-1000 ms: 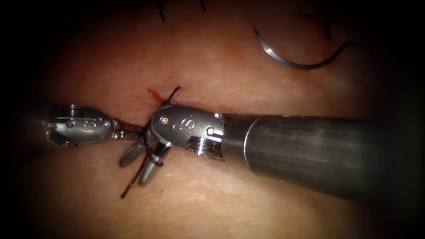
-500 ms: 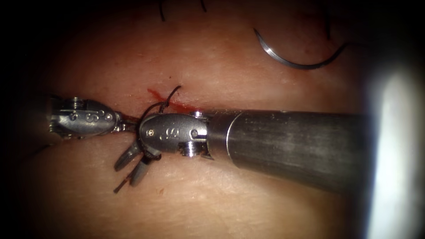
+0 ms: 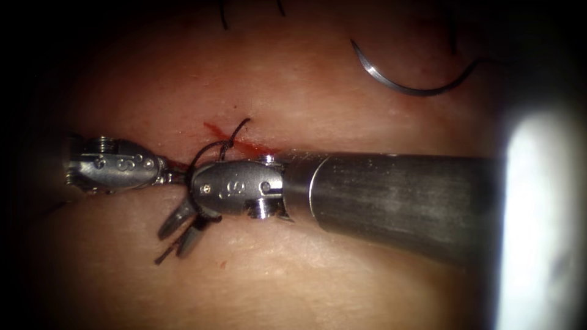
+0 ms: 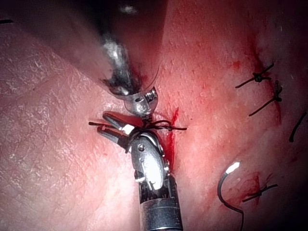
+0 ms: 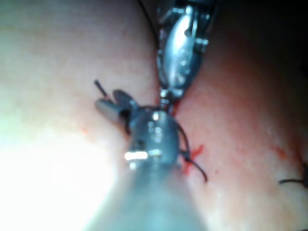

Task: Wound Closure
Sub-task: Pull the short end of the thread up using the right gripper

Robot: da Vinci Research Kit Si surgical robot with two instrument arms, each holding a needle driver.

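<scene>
Legible marking found: a single raised character resembling "S" on the wrist housing of the right arm's tool (image 3: 235, 188), endoscope view. Similar embossed relief noted on the wrist housing of the left arm's tool (image 3: 119, 165), also resembling "S". Same housings examined in both wrist views: bright reflections only, nothing readable. Shaft of the right arm's tool checked along its visible length: scuffed metal, no lettering, numbers or brand. Tissue (image 3: 318, 85) and needle (image 3: 403, 85) checked: no labels, numbers or signs legible.
</scene>
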